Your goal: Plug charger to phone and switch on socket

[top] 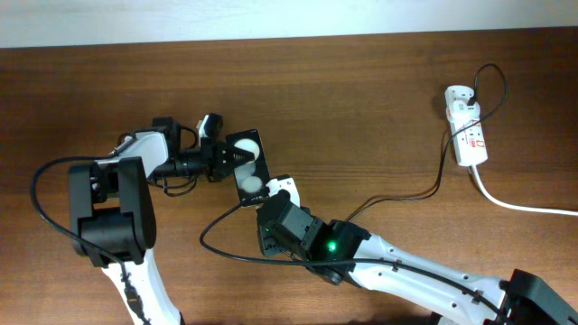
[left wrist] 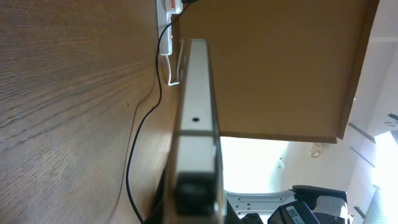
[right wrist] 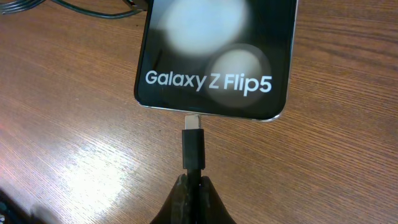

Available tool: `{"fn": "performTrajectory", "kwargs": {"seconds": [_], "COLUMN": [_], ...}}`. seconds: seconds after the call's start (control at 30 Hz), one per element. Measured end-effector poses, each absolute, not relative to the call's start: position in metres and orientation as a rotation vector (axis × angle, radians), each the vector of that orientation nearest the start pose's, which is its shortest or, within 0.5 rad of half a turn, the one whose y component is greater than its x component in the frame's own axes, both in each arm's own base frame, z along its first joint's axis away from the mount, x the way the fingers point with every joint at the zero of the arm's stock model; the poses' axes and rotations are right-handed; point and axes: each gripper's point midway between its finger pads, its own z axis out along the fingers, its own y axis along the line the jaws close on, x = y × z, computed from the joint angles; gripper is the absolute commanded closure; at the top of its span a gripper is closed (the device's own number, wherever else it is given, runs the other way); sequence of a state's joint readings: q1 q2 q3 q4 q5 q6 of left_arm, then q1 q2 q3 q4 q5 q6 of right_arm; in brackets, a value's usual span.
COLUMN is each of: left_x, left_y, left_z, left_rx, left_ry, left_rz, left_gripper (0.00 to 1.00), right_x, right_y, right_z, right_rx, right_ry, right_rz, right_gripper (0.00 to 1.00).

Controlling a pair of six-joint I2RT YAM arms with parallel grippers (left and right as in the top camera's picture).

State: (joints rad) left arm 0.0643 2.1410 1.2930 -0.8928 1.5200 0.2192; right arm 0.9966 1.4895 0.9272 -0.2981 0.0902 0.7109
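The phone is held face-up above the table, its far end clasped by the left gripper. The right gripper pinches the charger, whose metal tip meets the phone's port; depth unclear. The socket sits well apart, its switches unreadable.

The tabletop was grained wood — the phone glossy black glass, metal-rimmed; the socket white plastic.
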Motion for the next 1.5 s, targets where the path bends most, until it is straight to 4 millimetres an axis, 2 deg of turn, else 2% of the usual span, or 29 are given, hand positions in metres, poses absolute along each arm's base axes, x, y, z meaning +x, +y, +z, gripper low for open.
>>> {"fn": "performTrajectory", "kwargs": {"seconds": [0.13,0.23,0.5,0.6,1.5], "left_x": [0.366,0.366,0.366,0.366,0.366], "left_y": [-0.148,-0.148,-0.148,-0.148,-0.148], "left_z": [0.110,0.110,0.110,0.110,0.110], "left_rx": [-0.008,-0.008,-0.063,-0.075,-0.114], "left_ry": [2.225,2.225,2.248,2.253,2.268], "left_rz": [-2.115,-2.114,-2.139,-2.144,-2.160], "left_gripper": [1.00,1.00,0.96,0.97,0.95], "right_x": [0.227,0.223,0.227,0.228,0.230], "right_y": [0.321,0.314,0.322,0.324,0.319], "right_z": [0.108,0.114,0.122,0.124,0.121], "right_rx": [-0.320,-0.320,-0.317,-0.313,-0.249], "right_ry": [2.535,2.537,2.502,2.491,2.508], "right_rz": [0.610,0.604,0.651,0.662,0.641], "right_gripper": [0.96,0.96,0.96,0.96,0.96]}}
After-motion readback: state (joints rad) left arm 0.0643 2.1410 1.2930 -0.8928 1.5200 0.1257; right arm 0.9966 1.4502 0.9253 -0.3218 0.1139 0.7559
